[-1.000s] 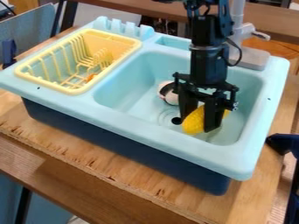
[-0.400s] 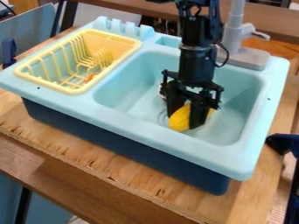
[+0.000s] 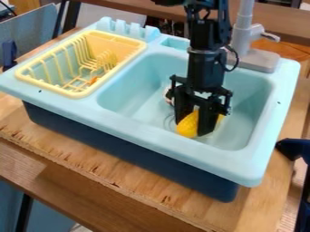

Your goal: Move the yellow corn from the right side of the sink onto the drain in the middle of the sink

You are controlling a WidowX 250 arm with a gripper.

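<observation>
jaws clasp yellow toy [image 3: 189, 124], well apart from sink's side walls [image 3: 258, 106].

Camera above near side of toy sink [image 3: 145, 132] looks down at slant toward far-right faucet [image 3: 257, 61], close enough for sink, dish rack [image 3: 121, 43] at left included, to span nearly full view.

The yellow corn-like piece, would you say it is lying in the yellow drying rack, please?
No, the yellow corn-like piece is between the fingers of the black gripper, down in the sink basin.
</observation>
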